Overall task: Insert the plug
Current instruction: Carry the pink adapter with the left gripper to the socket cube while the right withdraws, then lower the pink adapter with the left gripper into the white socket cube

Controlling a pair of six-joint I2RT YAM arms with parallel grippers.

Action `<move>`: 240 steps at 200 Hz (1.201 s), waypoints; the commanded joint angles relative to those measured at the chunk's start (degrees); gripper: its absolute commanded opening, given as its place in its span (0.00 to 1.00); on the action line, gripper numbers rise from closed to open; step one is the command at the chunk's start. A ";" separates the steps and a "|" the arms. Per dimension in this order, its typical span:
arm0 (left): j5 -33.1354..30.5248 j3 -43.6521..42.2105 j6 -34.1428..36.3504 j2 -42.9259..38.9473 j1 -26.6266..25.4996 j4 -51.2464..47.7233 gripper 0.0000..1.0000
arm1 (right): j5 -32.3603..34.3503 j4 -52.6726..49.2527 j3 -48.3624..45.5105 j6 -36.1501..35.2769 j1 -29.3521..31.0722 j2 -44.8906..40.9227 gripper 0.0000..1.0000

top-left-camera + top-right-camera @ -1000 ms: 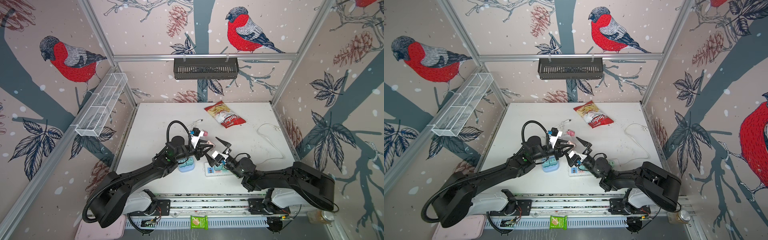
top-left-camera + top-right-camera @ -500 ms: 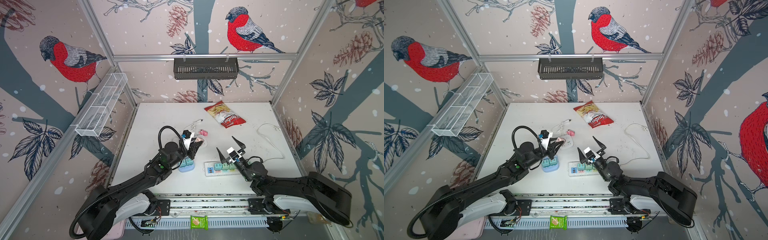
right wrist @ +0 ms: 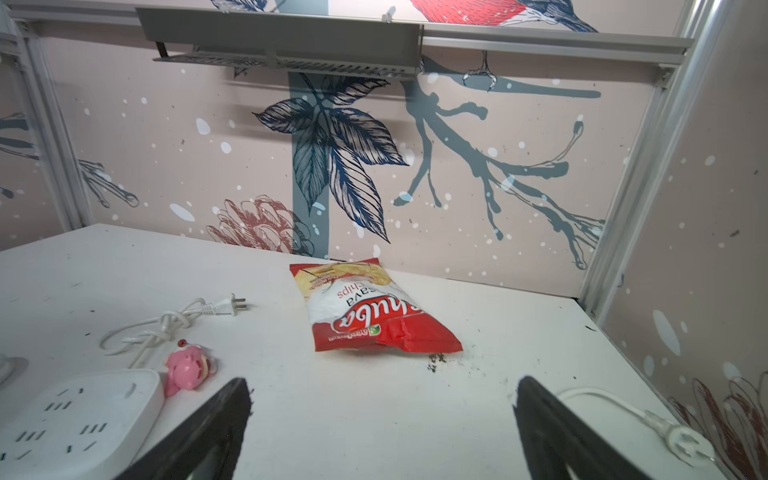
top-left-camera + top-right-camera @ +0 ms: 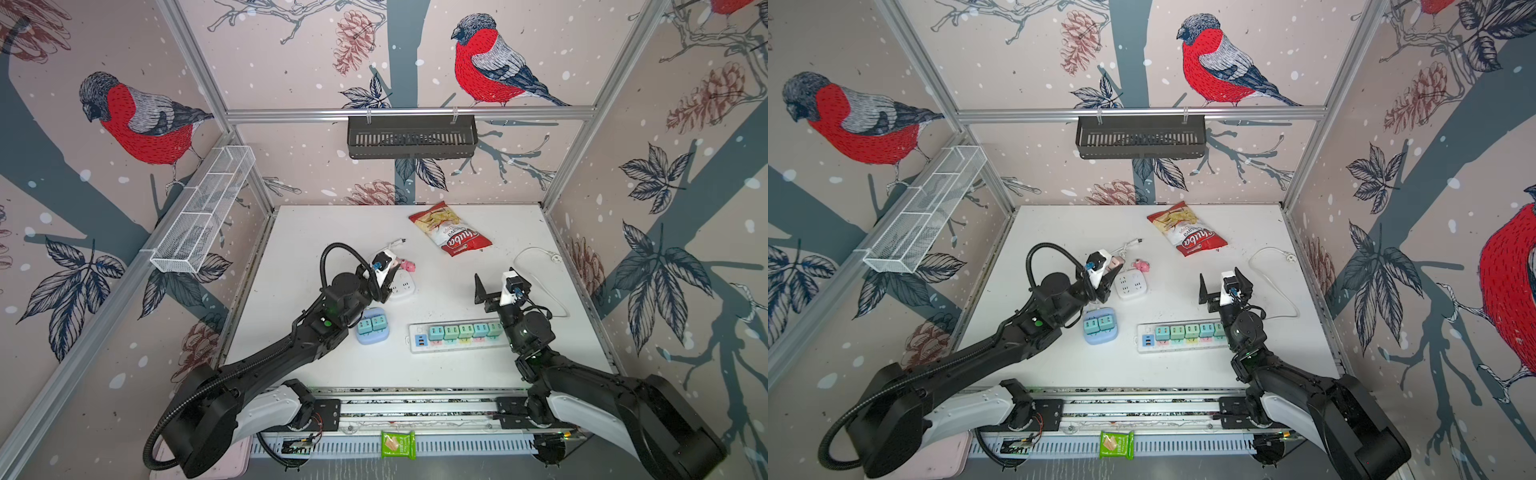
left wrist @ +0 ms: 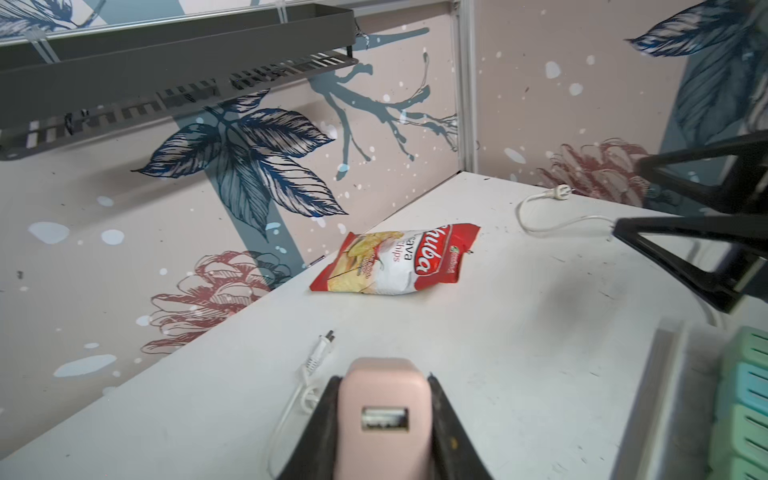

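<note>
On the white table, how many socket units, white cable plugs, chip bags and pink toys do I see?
Socket units: 3 (long strip, white cube, blue block)
Cable plugs: 2 (flat plug, round plug)
Chip bags: 1
Pink toys: 1
Total: 7

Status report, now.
Left claw shut on pink USB charger, not yet inserted. Right claw open, empty. White socket cube beside left claw, sockets free; nothing between.

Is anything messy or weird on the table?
Yes. Dark crumbs lie scattered on the table beside the chip bag, by its crumpled red end. They look like spilled bits or dirt.
</note>
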 commanded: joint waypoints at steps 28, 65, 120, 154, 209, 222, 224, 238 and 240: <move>8.57 11.95 8.79 7.66 2.92 -9.01 0.00 | 12.73 2.16 -1.99 5.42 -0.60 -4.14 1.00; 11.75 29.24 17.70 17.01 5.81 -32.44 0.00 | 12.22 0.64 -4.52 8.81 -1.73 -9.78 1.00; 14.50 32.83 23.98 22.89 7.63 -39.90 0.00 | 9.23 -5.42 -4.08 12.41 -3.33 -13.25 1.00; 13.77 37.47 26.08 27.73 7.61 -46.10 0.00 | 9.29 -5.02 -5.96 13.32 -3.38 -16.22 1.00; 17.38 43.27 21.84 34.19 6.73 -50.55 0.00 | 7.62 -4.48 -6.40 12.86 -3.47 -16.76 1.00; 17.42 43.94 21.22 34.79 6.63 -51.02 0.00 | 7.72 -4.17 -6.98 12.89 -3.50 -17.56 1.00; 17.30 43.90 21.22 34.92 6.58 -51.03 0.00 | 7.72 -4.09 -7.05 12.89 -3.47 -17.68 1.00; 15.45 43.62 22.06 35.65 5.85 -51.38 0.00 | 7.56 -2.98 -7.99 13.28 -3.57 -18.32 1.00; 15.07 43.62 22.22 35.75 5.68 -51.42 0.00 | 7.49 -2.76 -8.11 13.25 -3.56 -18.31 1.00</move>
